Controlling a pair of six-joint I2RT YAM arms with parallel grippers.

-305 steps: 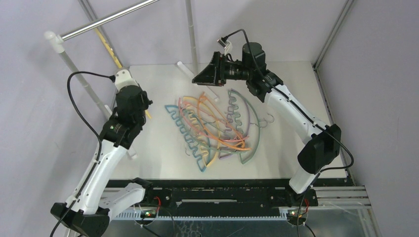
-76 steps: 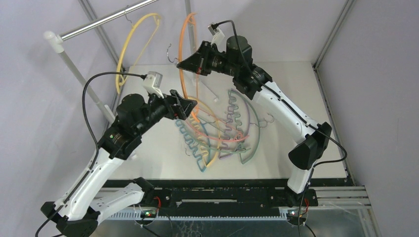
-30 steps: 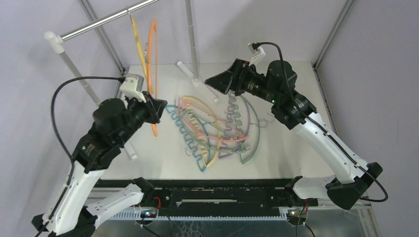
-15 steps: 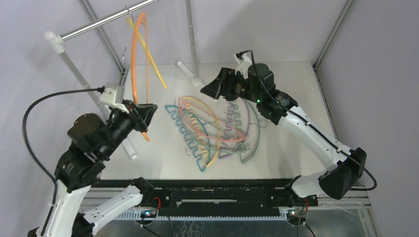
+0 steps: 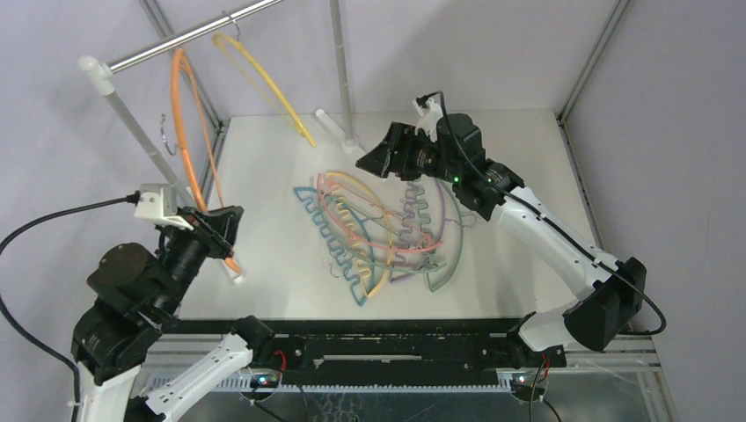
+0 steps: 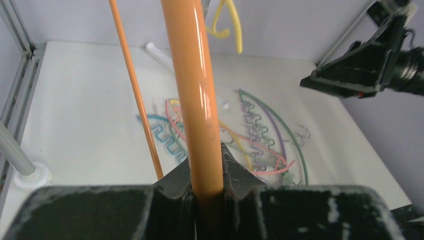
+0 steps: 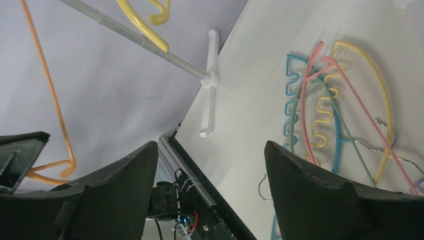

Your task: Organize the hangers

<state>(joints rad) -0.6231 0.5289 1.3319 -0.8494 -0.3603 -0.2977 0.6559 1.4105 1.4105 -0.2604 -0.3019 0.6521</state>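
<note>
A white desk (image 5: 528, 176) sits between grey walls, and most hangers (image 5: 378, 233) lie in a tangled pile at its middle. A yellow hanger (image 5: 268, 83) hangs by its hook from the rail (image 5: 185, 35), and an orange hanger (image 5: 182, 114) stands upright just left of it. The left hand (image 5: 224, 224) is clenched on the orange hanger's lower end, while the right hand (image 5: 374, 158) hovers spread and empty over the pile's far edge.

White table (image 5: 528, 141) bears a tangled heap of coloured hangers (image 5: 387, 236)
</note>
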